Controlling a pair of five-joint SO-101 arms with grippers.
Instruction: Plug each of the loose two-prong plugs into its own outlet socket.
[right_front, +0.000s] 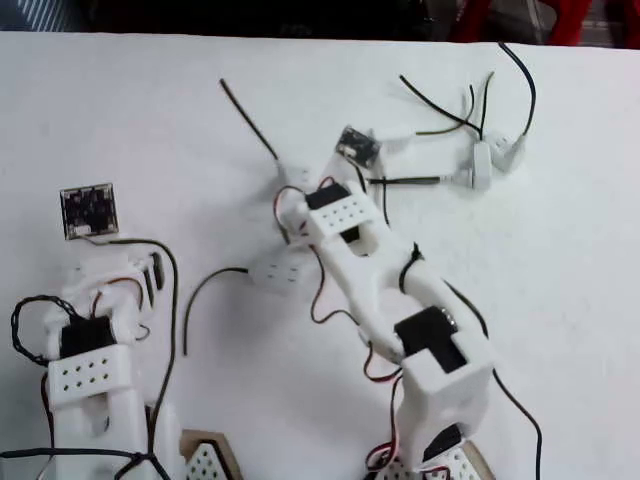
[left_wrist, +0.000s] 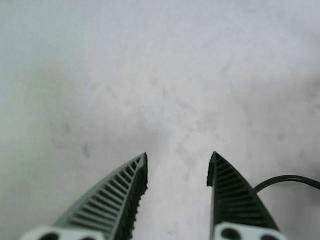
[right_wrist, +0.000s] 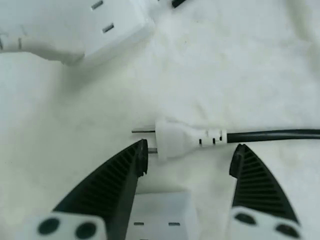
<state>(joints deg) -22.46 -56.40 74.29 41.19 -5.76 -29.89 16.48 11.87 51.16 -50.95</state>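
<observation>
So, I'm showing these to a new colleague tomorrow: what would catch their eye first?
Most striking is the white two-prong plug lying flat on the table, between the open jaws of the right gripper, with a white outlet socket close by. The left gripper hangs open over bare table, a black cable beside it.

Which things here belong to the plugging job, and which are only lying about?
Job: two-prong plug with black cable; outlet socket; second socket by the right gripper; white connectors with cables, farther off.
Only there: table; left gripper, jaws open over the table.
</observation>
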